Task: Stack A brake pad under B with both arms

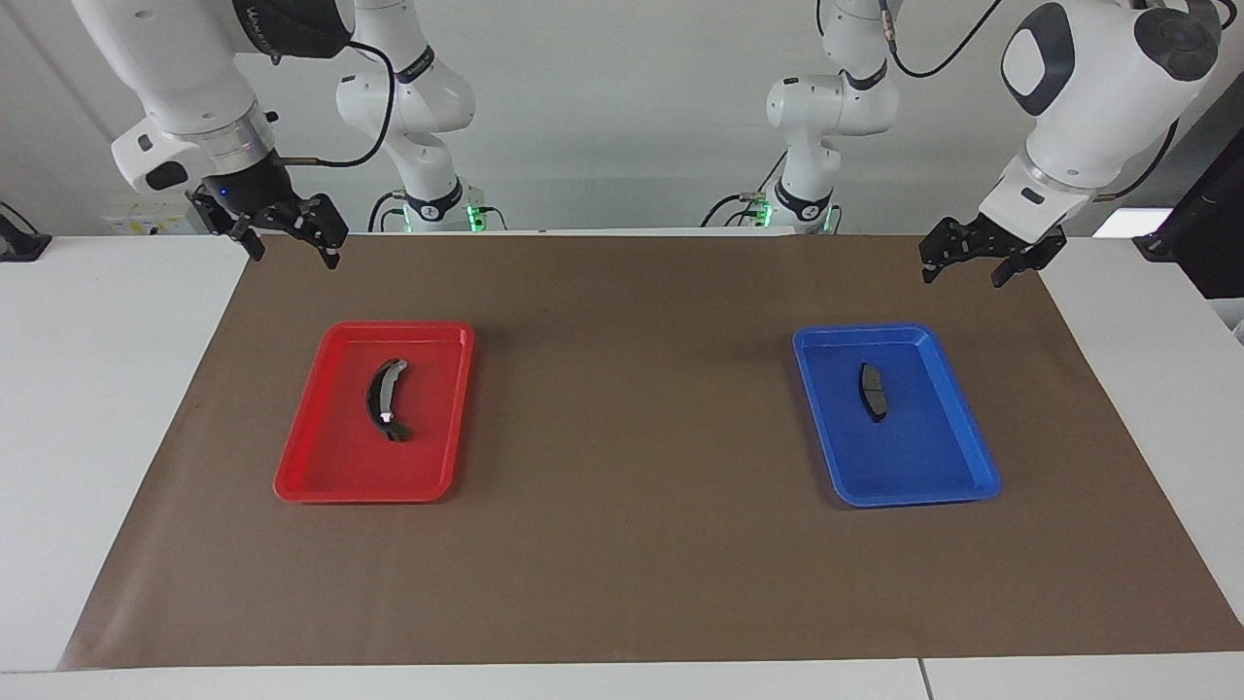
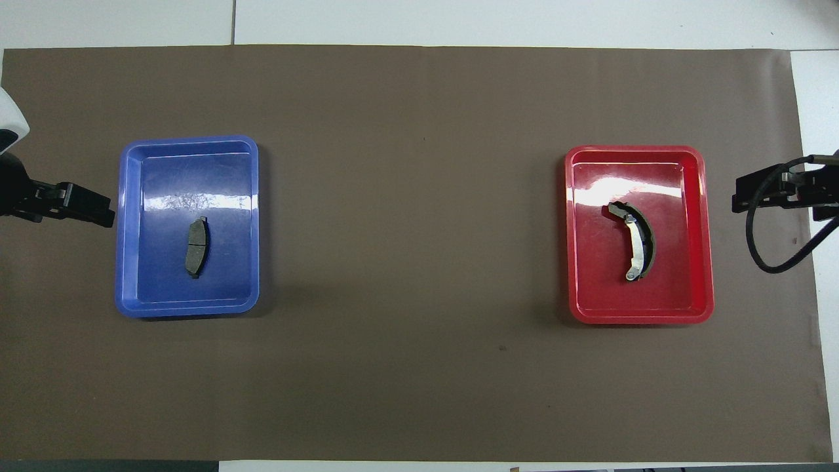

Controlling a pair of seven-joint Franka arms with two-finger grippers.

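The short dark grey brake pad A (image 1: 872, 391) lies in the blue tray (image 1: 914, 496) toward the left arm's end; it also shows in the overhead view (image 2: 196, 247) in the blue tray (image 2: 187, 308). The long black crescent B (image 1: 386, 401) with its silvery end lies in the red tray (image 1: 360, 491) toward the right arm's end, and shows in the overhead view (image 2: 634, 250) in the red tray (image 2: 639, 316). My left gripper (image 1: 964, 274) (image 2: 98, 213) is open and empty, raised beside the blue tray. My right gripper (image 1: 293, 253) (image 2: 744, 196) is open and empty, raised beside the red tray.
A brown mat (image 1: 632, 437) covers most of the white table (image 1: 87, 408). The two trays stand well apart with bare mat between them. A dark device (image 1: 1210, 233) stands at the left arm's end of the table.
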